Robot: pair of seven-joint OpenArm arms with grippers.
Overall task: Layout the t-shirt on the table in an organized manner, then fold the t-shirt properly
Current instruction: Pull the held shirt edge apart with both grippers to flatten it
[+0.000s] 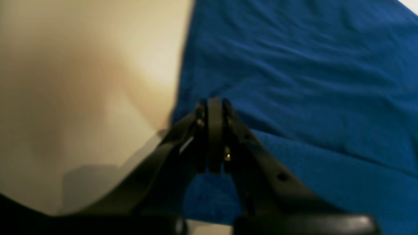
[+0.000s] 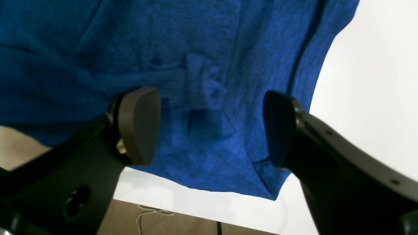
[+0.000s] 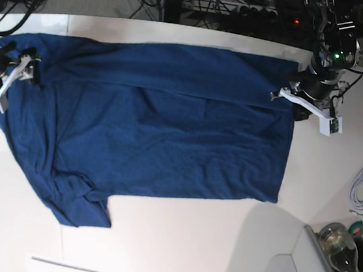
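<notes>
Navy t-shirt [image 3: 155,139] spread, left claw [image 1: 214,104] pinching hem

left pincer [image 1: 214,107] blurred, t-shirt [image 1: 310,81] cut off

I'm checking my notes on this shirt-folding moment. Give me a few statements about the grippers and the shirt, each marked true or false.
1. The left gripper is shut at the edge of the t-shirt. True.
2. The right gripper is clamped shut. False: its jaws stand wide apart over the cloth.
3. The t-shirt lies spread on the table. True.
4. The t-shirt is already folded into a small square. False: it is spread wide, one sleeve showing.
5. A bottle stands on the shirt. False: it is off the cloth, near the base view's corner.
</notes>
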